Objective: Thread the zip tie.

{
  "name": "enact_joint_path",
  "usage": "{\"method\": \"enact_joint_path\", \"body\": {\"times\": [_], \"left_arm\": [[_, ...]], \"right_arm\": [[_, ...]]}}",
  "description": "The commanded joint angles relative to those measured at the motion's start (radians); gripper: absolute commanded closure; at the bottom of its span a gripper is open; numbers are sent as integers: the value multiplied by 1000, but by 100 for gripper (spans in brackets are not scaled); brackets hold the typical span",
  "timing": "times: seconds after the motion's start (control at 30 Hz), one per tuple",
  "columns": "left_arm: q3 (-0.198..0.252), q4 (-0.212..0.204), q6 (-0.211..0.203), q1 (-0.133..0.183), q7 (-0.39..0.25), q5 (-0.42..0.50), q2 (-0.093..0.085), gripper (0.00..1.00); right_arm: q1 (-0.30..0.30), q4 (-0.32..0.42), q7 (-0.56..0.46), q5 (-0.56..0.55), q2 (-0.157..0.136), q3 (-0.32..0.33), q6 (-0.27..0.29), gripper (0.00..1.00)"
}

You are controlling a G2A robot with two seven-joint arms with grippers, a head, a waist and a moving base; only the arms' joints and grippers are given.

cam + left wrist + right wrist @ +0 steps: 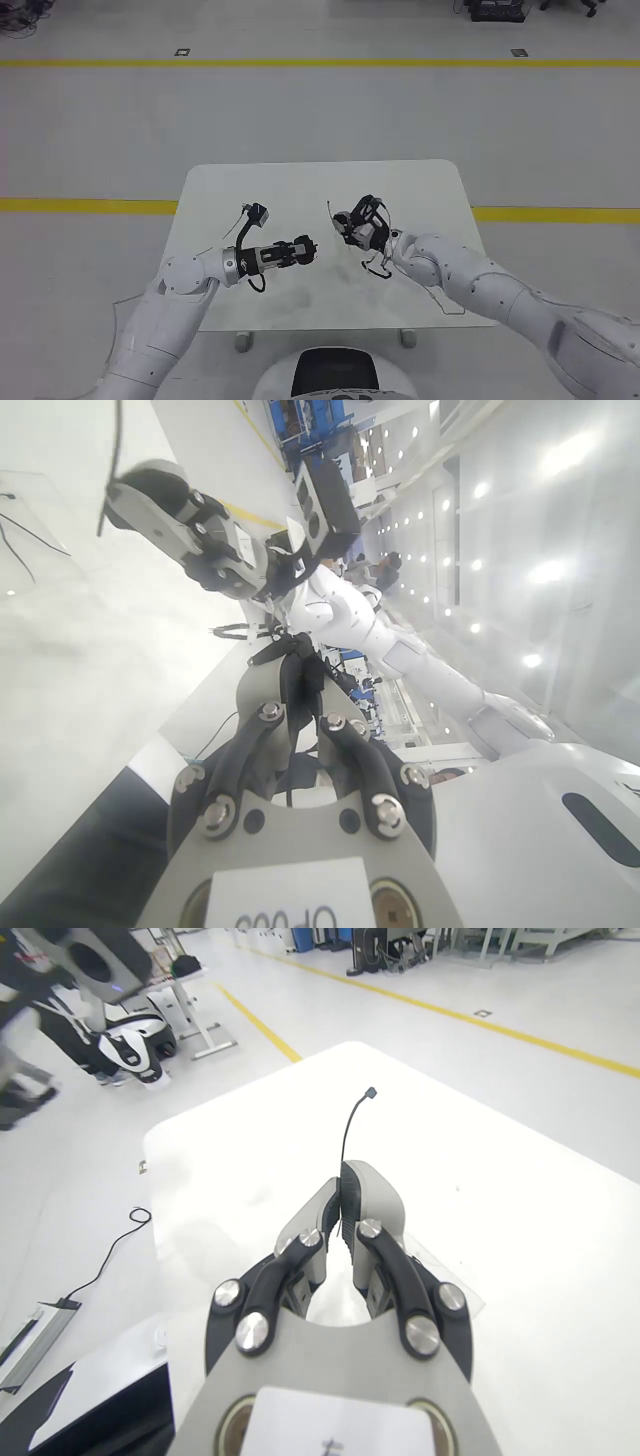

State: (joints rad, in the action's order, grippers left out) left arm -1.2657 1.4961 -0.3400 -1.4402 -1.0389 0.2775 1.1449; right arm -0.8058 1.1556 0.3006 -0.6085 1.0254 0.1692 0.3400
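Note:
A thin black zip tie [350,1120] is pinched in my right gripper [341,1178], which is shut on its strap. The strap rises past the fingertips to the small square head [371,1091], and a short tail shows between the pads. Seen from above, this gripper [345,226] hovers over the middle of the white table [420,190], the zip tie [329,208] sticking out towards the far side. My left gripper [311,245] is close beside it, a small gap away and pointing at it. Its fingers [265,680] are pressed together. The left wrist view shows the zip tie [114,455] held in the right gripper [117,497].
A black cable loop [377,268] hangs from the right arm's wrist. A clear sheet or bag with thin black strips lies on the white tabletop [500,1178] by the right gripper. Off the table, a cable and power strip [45,1323] lie on the floor.

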Motion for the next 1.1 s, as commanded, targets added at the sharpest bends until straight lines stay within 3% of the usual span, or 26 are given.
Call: {"method": "enact_joint_path", "body": {"times": [0.0, 0.2, 0.37, 0.5, 0.87, 0.97, 1.07], "left_arm": [[0, 0, 0, 0, 0, 0, 0, 100], [0, 0, 0, 0, 0, 0, 0, 100], [0, 0, 0, 0, 0, 0, 0, 100], [0, 0, 0, 0, 0, 0, 0, 100], [0, 0, 0, 0, 0, 0, 0, 100], [0, 0, 0, 0, 0, 0, 0, 100], [0, 0, 0, 0, 0, 0, 0, 100]], "right_arm": [[-12, 60, 15, -10, -42, 1, 0, 100], [-32, 172, 43, -2, -117, 1, 0, 100], [-54, 223, 118, 13, -151, 1, 0, 100], [-72, 243, 148, 22, -166, 1, 0, 100], [-84, 248, 160, 26, -165, 12, -11, 100], [-141, 279, 340, -5, -169, 33, 0, 100], [-199, 282, 534, -118, -177, 48, 0, 100]]}}
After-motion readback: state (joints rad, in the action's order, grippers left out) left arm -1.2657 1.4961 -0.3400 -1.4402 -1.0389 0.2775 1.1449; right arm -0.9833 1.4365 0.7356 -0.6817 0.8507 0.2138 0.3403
